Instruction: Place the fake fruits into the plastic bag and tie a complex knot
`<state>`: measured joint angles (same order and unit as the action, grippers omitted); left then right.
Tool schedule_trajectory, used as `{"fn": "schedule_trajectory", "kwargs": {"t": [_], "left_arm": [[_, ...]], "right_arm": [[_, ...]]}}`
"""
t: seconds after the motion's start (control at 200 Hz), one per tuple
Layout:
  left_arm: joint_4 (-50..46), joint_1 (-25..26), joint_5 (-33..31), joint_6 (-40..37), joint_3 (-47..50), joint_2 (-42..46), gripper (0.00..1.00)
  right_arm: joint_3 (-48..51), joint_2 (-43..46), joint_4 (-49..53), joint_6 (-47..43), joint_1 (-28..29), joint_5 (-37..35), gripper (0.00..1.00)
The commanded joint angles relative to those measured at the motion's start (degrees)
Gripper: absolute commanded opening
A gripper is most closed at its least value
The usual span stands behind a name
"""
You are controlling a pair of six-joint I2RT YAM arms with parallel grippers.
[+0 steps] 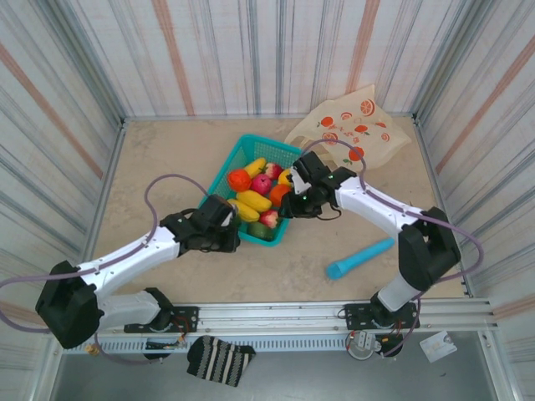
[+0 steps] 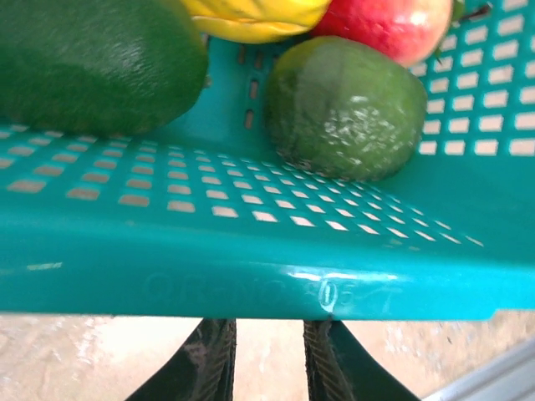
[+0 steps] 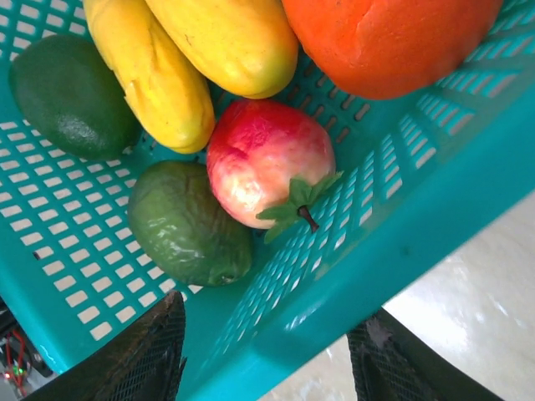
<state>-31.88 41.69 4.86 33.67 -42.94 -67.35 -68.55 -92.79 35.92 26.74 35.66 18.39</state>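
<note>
The fake fruits (image 1: pixel 259 196) lie piled in a teal mesh basket (image 1: pixel 251 140) at mid-table. The plastic bag (image 1: pixel 355 125) lies flat at the back right, apart from both arms. My left gripper (image 1: pixel 232 224) is at the basket's near-left corner. In its wrist view the fingers (image 2: pixel 217 359) stand a narrow gap apart, with their tips hidden under the basket rim (image 2: pixel 251 284). My right gripper (image 1: pixel 292 203) straddles the basket's right wall (image 3: pixel 334 276), one finger (image 3: pixel 150 359) inside and one outside, not closed on it. A pink-red apple (image 3: pixel 267 163) and a green fruit (image 3: pixel 188 221) lie just beyond.
A blue cylindrical stick (image 1: pixel 359 257) lies on the table at the near right. Striped walls close in the table on three sides. A metal rail (image 1: pixel 334 313) runs along the near edge, by the arm bases.
</note>
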Motion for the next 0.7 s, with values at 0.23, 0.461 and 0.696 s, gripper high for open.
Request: {"fn": "schedule_trajectory", "kwargs": {"t": [0.23, 0.461, 0.696], "left_arm": [[7.8, -3.6, 3.5, 1.7, -4.5, -8.9, 0.28], [12.0, -5.9, 1.4, 1.7, -12.0, -17.8, 0.28], [12.9, -11.3, 14.2, -3.3, -17.8, -20.5, 0.27]], "right_arm": [[-24.7, -18.2, 2.3, -3.2, 0.3, 0.2, 0.58], [-30.9, -16.7, 4.8, -4.4, -1.5, -11.6, 0.82], [-23.0, -10.3, 3.2, -1.9, -11.0, -19.4, 0.68]]}}
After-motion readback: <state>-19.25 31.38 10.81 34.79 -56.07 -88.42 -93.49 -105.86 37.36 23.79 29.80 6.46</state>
